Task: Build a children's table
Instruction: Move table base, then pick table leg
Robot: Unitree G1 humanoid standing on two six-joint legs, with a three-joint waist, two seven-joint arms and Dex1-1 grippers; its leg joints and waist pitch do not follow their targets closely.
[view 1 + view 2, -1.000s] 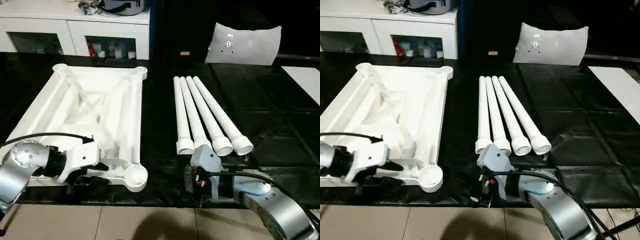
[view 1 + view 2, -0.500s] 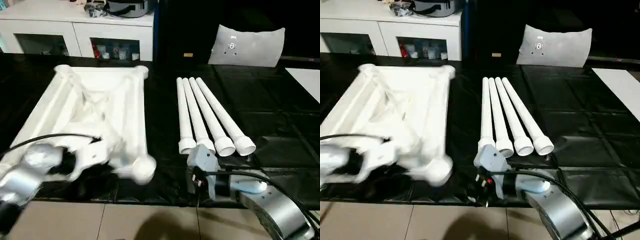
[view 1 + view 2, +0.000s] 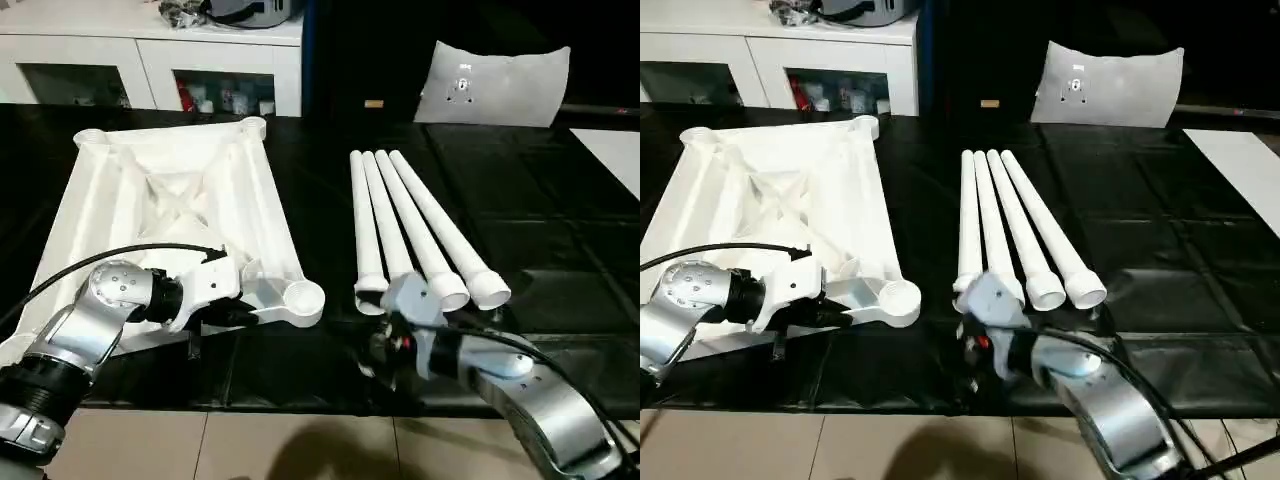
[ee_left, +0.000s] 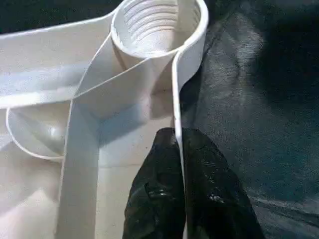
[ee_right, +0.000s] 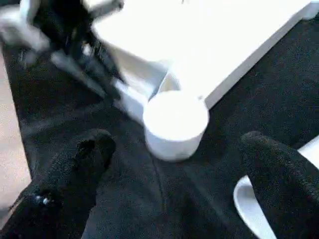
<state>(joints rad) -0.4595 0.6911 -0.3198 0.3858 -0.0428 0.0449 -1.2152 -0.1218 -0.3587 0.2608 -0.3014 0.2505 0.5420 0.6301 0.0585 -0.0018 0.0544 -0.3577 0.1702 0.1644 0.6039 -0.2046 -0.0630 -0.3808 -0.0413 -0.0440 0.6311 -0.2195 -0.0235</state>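
The children's table top (image 3: 170,200) lies upside down on the left, ribs up, with round sockets at its corners. My left gripper (image 3: 235,312) is shut on the top's thin near rim (image 4: 175,99), just short of the near right socket (image 3: 300,297). Its black fingers (image 4: 159,164) pinch the rim from both sides. Four white legs (image 3: 400,225) lie side by side in the middle, wide ends toward me. My right gripper (image 3: 385,350) hovers low just in front of those ends, open, and faces the socket (image 5: 175,119) with nothing between its fingers.
A black sheet (image 3: 520,230) covers the work surface, whose front edge runs just beyond my forearms. A white cabinet (image 3: 150,60) stands at the back left and a pale cushion (image 3: 495,85) at the back right. A flat white board (image 3: 615,155) lies at the right edge.
My left gripper has shut on the top's near rim. The top has turned, its near socket corner swinging right toward the legs. The right gripper stays open by the leg ends.
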